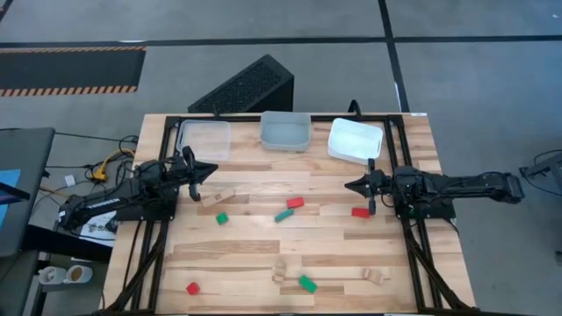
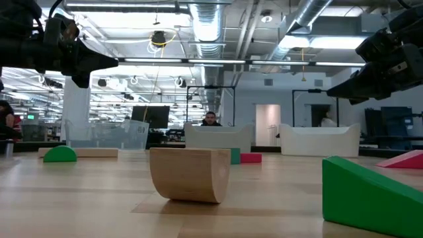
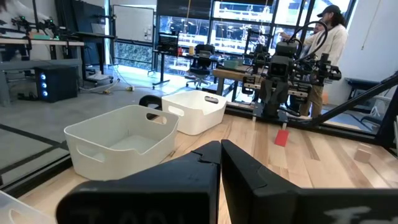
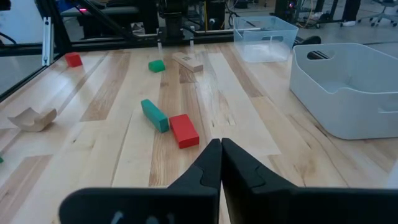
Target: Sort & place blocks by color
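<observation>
right fingers: your right gripper [image 1: 349,185] is pinched closed, empty, held above the desk [image 1: 263,254] at its right side, tips facing the centre.
nearest block: red block [image 1: 360,211] lies just beside those tips, slightly toward the near edge; you'd drop and pull back a touch.
next out: red brick [image 4: 183,130] and green brick [image 4: 154,116] lie touching, dead ahead of the right fingers; both long axes slant across your approach, so expect a wrist turn.
left fingers: left gripper [image 1: 211,170] is also closed on nothing; the plain wood block [image 1: 221,196] lies just beside it.
nearer arm: right, for the red.
trays: three trays [image 1: 285,131] line the far edge; no blocks visible in them.
</observation>
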